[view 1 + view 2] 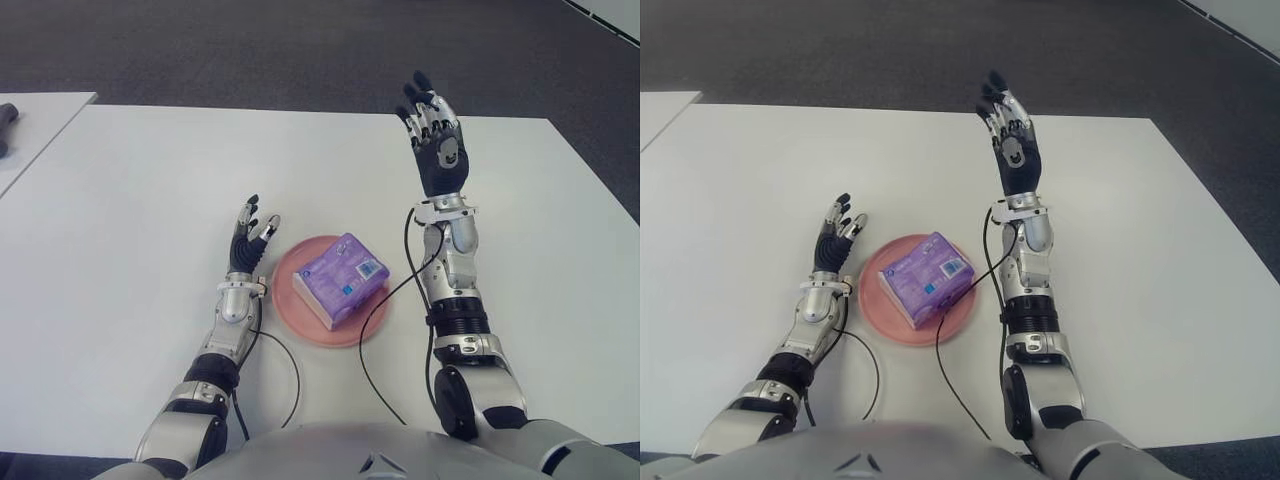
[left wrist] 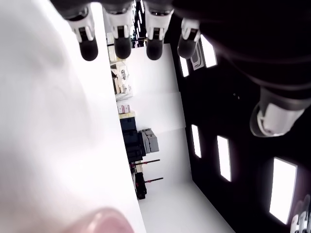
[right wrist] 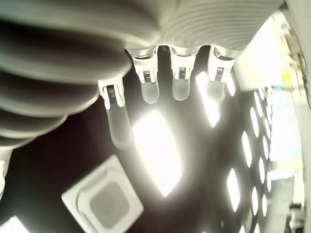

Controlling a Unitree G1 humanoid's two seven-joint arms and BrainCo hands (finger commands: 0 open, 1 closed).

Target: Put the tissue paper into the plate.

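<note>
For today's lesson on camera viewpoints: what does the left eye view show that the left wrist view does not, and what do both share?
Only the left eye view shows the purple tissue pack lying in the pink plate, and the right robot hand raised, open. Only the left wrist view shows the room beyond and ceiling lights. Both show the open, empty left robot hand and the white table.
</note>
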